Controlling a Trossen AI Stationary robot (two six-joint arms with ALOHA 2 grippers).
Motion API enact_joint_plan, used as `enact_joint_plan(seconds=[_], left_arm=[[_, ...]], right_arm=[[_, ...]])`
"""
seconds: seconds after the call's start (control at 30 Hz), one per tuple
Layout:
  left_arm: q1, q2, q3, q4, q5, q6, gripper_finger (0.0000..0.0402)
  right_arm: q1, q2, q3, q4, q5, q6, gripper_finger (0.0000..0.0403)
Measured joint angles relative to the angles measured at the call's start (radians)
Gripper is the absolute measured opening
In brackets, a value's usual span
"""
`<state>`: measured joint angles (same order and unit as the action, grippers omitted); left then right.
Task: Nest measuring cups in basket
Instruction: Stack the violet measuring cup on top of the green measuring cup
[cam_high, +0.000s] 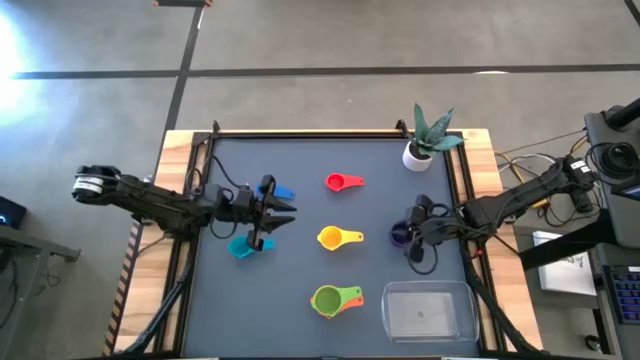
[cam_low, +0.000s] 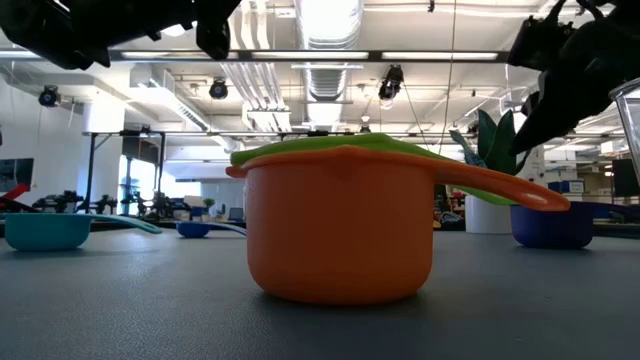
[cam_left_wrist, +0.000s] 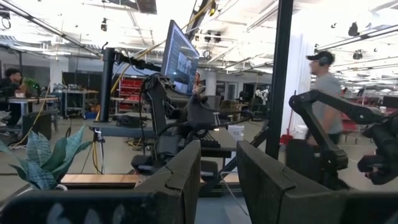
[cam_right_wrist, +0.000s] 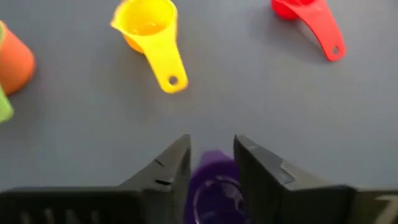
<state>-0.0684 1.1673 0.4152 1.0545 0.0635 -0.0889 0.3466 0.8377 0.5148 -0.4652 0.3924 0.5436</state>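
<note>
With the right gripper (cam_right_wrist: 211, 167) parted astride the purple cup (cam_right_wrist: 214, 186) just beyond the basket (cam_high: 428, 309), it should close squarely on the cup's handle before lifting.

We note a polished grey concrete floor (cam_high: 400, 40) crossed by dark lines beyond the table at twelve o'clock. Overhead, exposed silver ductwork (cam_low: 325, 60) runs beneath a white ceiling with bright strip lights (cam_low: 330, 15). A monitor (cam_left_wrist: 180, 59) stands on a desk (cam_left_wrist: 124, 129). At three o'clock, a person in a cap (cam_left_wrist: 323, 87) stands by a white column (cam_left_wrist: 298, 81).
</note>
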Motion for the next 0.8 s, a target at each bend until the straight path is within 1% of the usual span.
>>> enact_joint_plan(seconds=[0.1,0.23,0.37,0.6,0.8], left_arm=[[0.000,-0.002,0.000,0.001,0.000,0.001,0.0086],[0.000,-0.002,0.000,0.001,0.000,0.001,0.0086],[0.000,-0.002,0.000,0.001,0.000,0.001,0.0086],[0.000,-0.003,0.000,0.001,0.000,0.001,0.0086],[0.000,-0.003,0.000,0.001,0.000,-0.001,0.0086]], right_arm=[[0.000,-0.005,0.000,-0.039,0.001,0.041,0.0142],[0.000,-0.013,0.000,-0.070,0.001,0.073,0.0157],[0.000,-0.013,0.000,-0.086,0.000,0.094,0.0159],[0.000,-0.013,0.000,-0.096,-0.003,0.138,0.0151],[0.000,-0.012,0.006,-0.186,-0.003,0.186,0.0156]])
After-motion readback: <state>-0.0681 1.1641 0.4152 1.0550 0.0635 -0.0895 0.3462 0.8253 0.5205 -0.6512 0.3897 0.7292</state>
